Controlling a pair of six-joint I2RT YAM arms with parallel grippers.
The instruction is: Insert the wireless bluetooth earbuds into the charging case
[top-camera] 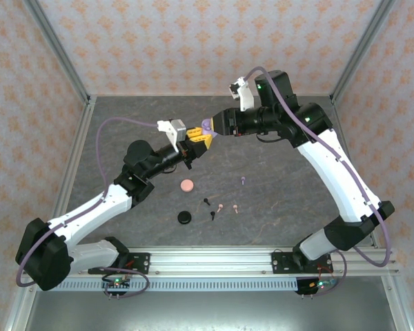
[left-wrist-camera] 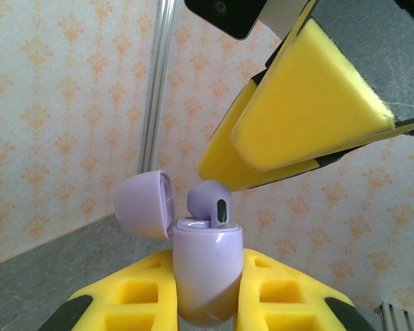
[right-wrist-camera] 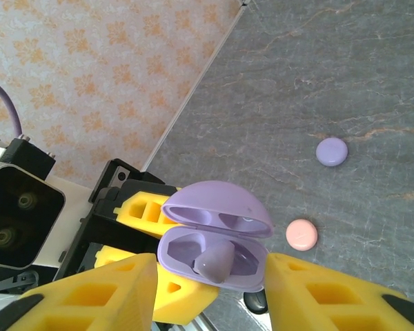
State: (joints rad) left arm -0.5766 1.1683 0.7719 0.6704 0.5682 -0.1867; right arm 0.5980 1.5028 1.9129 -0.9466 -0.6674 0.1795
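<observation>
No legible text, labels, brands or numbers anywhere. Checked lilac charging case (left-wrist-camera: 205, 272), loose earbuds (top-camera: 221, 207), desk (top-camera: 283, 165), patterned walls (top-camera: 193, 41): unmarked or too small to tell.

Bright, even light — soft shadows

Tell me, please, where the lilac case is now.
The lilac case is held up in the left claw at the top view's centre, toward the back, the right claw alongside.
</observation>
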